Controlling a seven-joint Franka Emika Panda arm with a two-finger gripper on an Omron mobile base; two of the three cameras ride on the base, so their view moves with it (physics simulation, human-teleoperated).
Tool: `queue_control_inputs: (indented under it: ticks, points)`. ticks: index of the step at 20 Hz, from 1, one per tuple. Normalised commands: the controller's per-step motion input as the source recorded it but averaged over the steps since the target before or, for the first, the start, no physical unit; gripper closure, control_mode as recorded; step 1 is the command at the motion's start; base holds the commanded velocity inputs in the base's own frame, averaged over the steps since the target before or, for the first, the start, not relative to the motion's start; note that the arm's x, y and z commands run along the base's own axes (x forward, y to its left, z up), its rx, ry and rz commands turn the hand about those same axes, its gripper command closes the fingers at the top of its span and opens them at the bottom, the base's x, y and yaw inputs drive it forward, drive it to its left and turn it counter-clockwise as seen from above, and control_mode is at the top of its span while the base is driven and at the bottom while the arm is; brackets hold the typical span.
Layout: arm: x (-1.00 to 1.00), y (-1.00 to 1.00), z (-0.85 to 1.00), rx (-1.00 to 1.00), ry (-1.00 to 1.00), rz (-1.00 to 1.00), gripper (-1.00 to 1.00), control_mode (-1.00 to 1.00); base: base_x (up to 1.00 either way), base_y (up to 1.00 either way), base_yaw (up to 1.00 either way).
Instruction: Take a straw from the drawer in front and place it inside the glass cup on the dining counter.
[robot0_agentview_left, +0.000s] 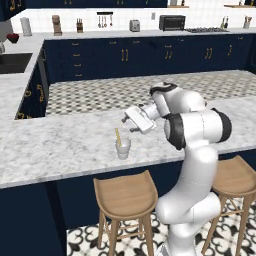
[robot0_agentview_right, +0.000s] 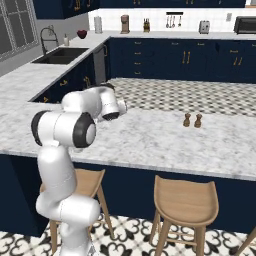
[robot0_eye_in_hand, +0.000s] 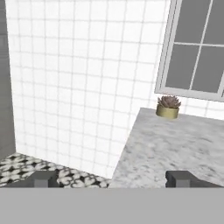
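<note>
While the arm blocks your right base view of the glass cup (robot0_agentview_left: 123, 148), its base blurs into the marble | pincer (robot0_eye_in_hand: 113, 179) — fingertips wide apart, holding nothing | straw (robot0_agentview_left: 118, 137) stands tilted inside the cup on the dining worktop (robot0_agentview_left: 60, 145) — pincer (robot0_agentview_left: 128, 121) just above it, apart.

hidden: straw (robot0_agentview_left: 118, 136) lower end inside glass cup (robot0_agentview_left: 123, 148) | cut off: right stool (robot0_agentview_left: 235, 176) by frame edge
</note>
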Motion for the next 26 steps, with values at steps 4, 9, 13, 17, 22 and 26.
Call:
queue_control_inputs:
  ticks: [4, 9, 13, 17, 22, 26]
  points:
    - [-0.74, 0.03, 0.94, -0.27, -0.41, -0.01, -1.00, -1.00, 0.00, 0.00, 0.00]
    - [-0.90, 0.09, 0.56, -0.39, -0.40, -0.03, -1.00, -1.00, 0.00, 0.00, 0.00]
    - [-0.90, 0.26, 0.05, -0.42, -0.29, -0.03, -1.00, -1.00, 0.00, 0.00, 0.00]
    - [-0.84, 0.40, -0.04, -0.40, -0.17, -0.01, -1.00, -1.00, 0.00, 0.00, 0.00]
    - [-0.54, 0.53, -0.18, -0.37, -0.04, 0.00, -1.00, -1.00, 0.00, 0.00, 0.00]
    - [-0.42, 0.58, -0.29, -0.32, 0.00, 0.00, -1.00, -1.00, 0.00, 0.00, 0.00]
